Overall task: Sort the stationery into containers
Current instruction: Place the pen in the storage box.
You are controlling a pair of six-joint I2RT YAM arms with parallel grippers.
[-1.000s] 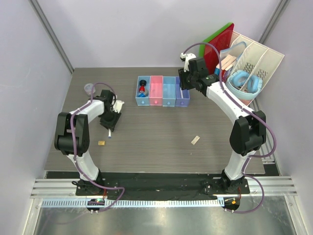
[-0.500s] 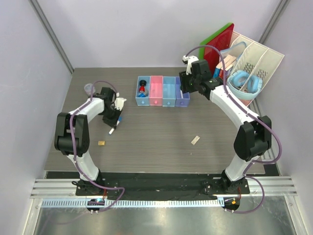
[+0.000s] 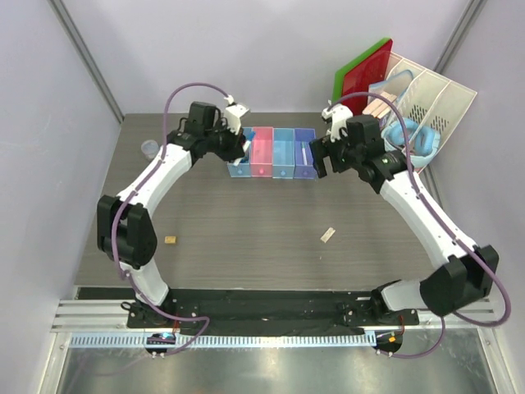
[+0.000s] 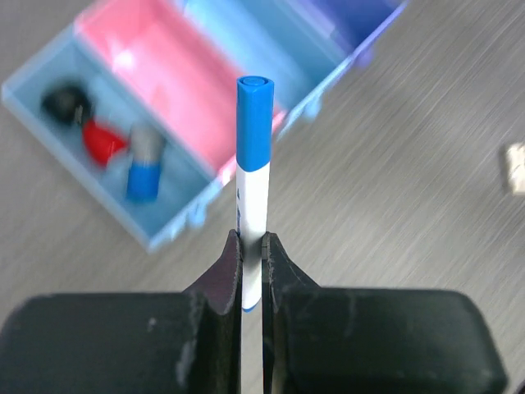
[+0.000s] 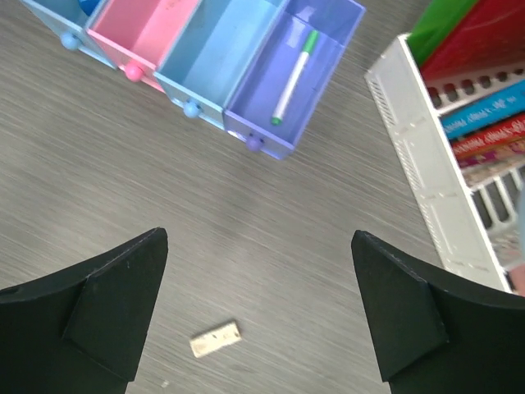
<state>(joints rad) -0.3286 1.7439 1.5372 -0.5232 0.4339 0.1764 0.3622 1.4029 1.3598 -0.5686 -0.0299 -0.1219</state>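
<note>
My left gripper (image 3: 240,146) (image 4: 253,243) is shut on the white marker with a blue cap (image 4: 253,156), which hangs above the near edge of the blue and pink trays. The blue tray (image 3: 239,172) (image 4: 111,187) holds a blue cylinder (image 4: 144,167) and a red-black one (image 4: 89,131). Beside it come the pink (image 3: 262,156), light-blue (image 3: 283,156) and lavender (image 3: 305,173) trays. The green-tipped white pen (image 5: 293,75) lies in the lavender tray. My right gripper (image 3: 321,157) (image 5: 258,236) is open and empty, just right of that tray. An eraser (image 3: 328,235) (image 5: 215,339) lies on the table.
A small yellow piece (image 3: 170,240) lies near the left front. A small roll (image 3: 148,148) sits at the far left. At the back right stand the white file rack (image 3: 435,97), light-blue headphones (image 3: 408,134) and red and green books (image 3: 367,72).
The left arm carried the marker from the left of the table up over the blue and pink trays. The right gripper opened and drew back, leaving the pen in the lavender tray.
</note>
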